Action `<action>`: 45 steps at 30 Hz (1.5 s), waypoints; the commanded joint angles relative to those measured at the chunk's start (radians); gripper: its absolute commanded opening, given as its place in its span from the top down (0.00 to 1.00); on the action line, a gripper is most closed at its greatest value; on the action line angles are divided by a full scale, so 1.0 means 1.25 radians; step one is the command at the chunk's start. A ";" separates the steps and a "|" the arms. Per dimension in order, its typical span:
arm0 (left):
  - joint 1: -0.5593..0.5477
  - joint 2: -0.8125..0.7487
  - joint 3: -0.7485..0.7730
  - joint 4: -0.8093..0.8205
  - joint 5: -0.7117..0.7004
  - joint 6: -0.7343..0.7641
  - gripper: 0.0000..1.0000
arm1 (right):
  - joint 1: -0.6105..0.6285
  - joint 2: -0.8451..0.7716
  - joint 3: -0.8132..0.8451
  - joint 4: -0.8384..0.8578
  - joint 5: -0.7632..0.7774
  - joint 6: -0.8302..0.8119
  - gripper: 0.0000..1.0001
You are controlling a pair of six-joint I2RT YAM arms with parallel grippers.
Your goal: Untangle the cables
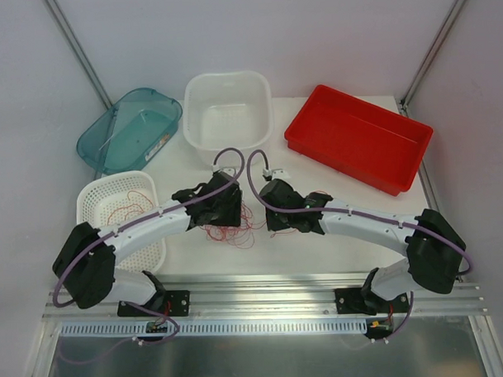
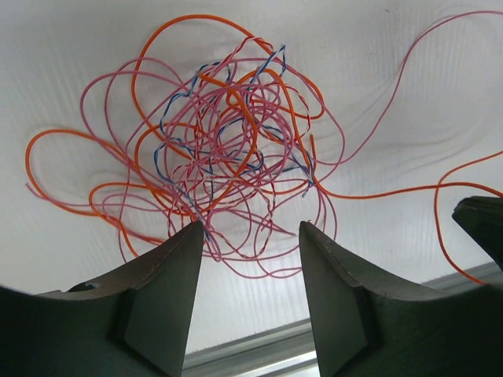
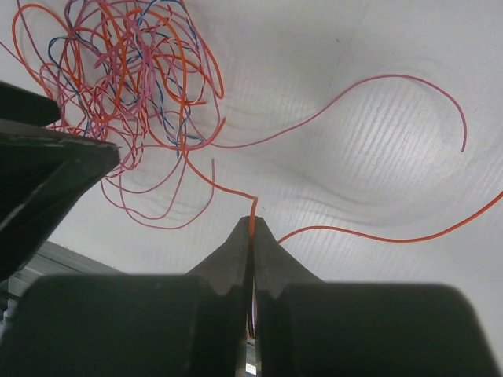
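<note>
Firmly, right hand (image 3: 252,229) pinches cables (image 2: 236,149) (left hand (image 2: 251,232) gapes).

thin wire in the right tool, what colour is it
The thin wire in the right tool is orange; clearest in the right wrist view.

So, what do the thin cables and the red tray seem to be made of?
The cables: probably fine wire in smooth plastic insulation, orange, pink and blue; they form springy loops. The red tray: seemingly moulded plastic, slightly glossy, one even colour, with rounded corners.
</note>
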 commanded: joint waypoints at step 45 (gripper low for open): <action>0.163 0.168 0.041 0.038 -0.041 -0.047 0.55 | -0.029 -0.570 0.278 -0.410 0.239 -0.314 0.99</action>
